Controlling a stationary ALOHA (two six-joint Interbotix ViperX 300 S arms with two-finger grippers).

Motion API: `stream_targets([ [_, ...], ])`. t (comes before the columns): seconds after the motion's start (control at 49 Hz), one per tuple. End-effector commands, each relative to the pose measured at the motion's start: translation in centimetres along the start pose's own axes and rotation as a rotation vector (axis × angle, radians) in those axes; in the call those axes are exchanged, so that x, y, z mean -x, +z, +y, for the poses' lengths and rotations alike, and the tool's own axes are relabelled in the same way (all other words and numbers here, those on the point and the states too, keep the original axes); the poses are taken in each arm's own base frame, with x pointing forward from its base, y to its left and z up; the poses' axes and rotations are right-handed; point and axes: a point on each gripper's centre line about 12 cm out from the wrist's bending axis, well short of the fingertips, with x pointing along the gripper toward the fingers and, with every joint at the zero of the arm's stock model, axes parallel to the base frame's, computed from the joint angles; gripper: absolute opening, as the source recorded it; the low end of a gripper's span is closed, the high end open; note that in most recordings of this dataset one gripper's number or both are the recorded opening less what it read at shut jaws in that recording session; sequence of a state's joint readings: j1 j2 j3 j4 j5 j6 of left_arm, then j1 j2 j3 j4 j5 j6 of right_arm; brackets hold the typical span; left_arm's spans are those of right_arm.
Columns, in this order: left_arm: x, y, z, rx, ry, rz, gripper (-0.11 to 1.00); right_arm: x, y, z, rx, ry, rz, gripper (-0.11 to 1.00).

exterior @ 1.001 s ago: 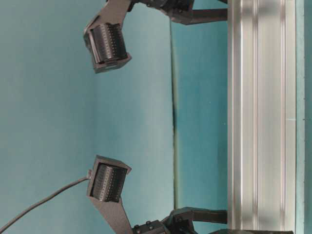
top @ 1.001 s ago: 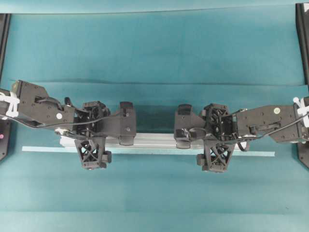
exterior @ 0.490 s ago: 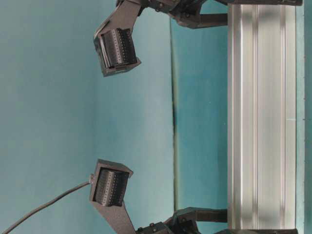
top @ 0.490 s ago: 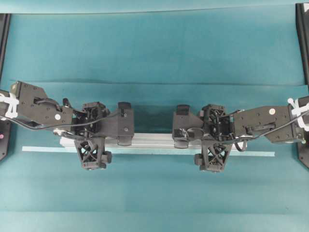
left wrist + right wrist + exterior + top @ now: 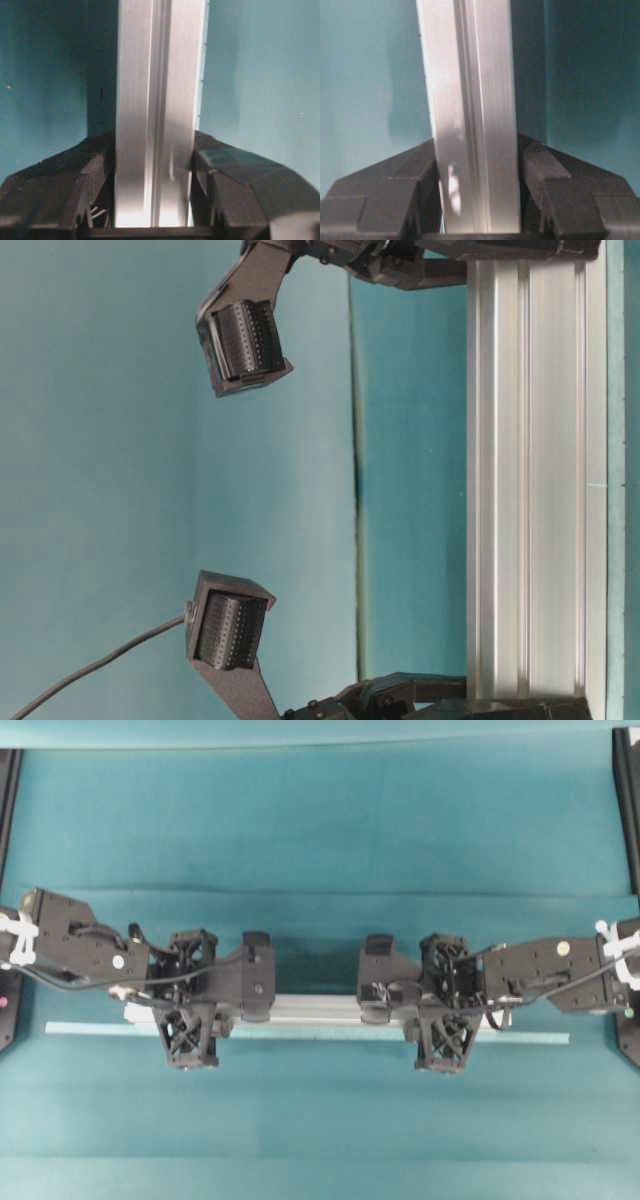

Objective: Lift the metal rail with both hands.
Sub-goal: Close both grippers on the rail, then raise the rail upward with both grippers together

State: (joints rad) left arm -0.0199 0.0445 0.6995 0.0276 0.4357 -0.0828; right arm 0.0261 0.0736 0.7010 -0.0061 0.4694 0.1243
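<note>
The metal rail (image 5: 315,1008) lay flat on the teal table (image 5: 320,820), running left to right across the middle of the overhead view, its lengthwise grooves bright in both of my wrist cameras. Just in front of it, along its near edge, ran the pale teal tape strip (image 5: 530,1038), which reached further out at both ends than the rail did.

My left gripper (image 5: 190,1010) straddled the rail near its left end. In the left wrist view my black fingers (image 5: 95,172) pressed against both sides of the bar with no gap showing, so I was clamped on it there. My right gripper (image 5: 443,1012) sat over the rail towards its right end, and the right wrist view showed the same: fingers (image 5: 540,170) tight on either flank of the silver bar.

The rail lay level between my two hands, its middle stretch bare and uncovered. From the table-level view its underside sat along the cloth; I could not tell whether it was touching or just above.
</note>
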Motion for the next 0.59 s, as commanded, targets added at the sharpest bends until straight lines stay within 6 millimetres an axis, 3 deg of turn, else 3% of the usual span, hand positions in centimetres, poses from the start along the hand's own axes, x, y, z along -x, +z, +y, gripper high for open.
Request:
stream_targets([
  [0.0, 0.3, 0.4, -0.2, -0.004, -0.004, -0.018, 0.36, -0.2, 0.0, 0.2, 0.003, 0.004, 0.004, 0.39],
  [0.368, 0.5, 0.5, -0.2, -0.003, -0.004, -0.027, 0.36, 0.4, 0.5, 0.3, -0.012, 0.008, -0.019, 0.39],
  [0.572, 2.1, 0.9, -0.1, 0.009, -0.004, -0.041, 0.36, 2.0, 0.7, -0.2, -0.032, 0.008, -0.021, 0.39],
])
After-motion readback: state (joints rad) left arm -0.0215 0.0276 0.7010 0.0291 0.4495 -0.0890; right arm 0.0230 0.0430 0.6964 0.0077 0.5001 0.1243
